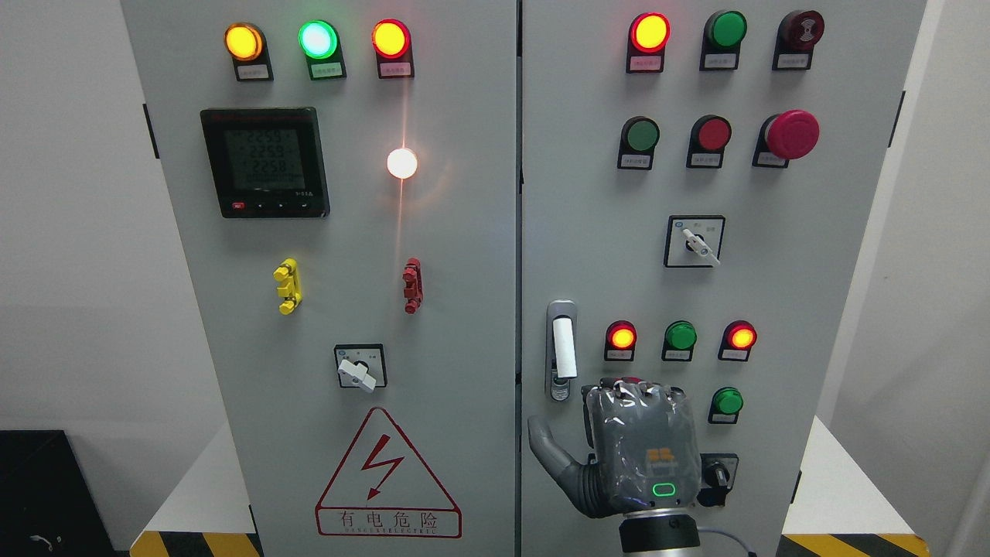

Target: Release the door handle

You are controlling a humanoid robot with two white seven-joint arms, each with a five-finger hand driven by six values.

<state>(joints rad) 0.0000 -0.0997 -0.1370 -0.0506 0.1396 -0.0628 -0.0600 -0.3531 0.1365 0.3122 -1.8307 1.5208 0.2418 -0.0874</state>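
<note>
Hovering below the white-gripped metal door handle [562, 350], right grey robot hand [630, 452] held nothing, thumb spread, fingers curled forward, grey cabinet door [588, 255] shut.

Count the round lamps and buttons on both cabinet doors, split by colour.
Red: 7
Green: 5
Yellow: 1
White: 1
Total: 14
</note>
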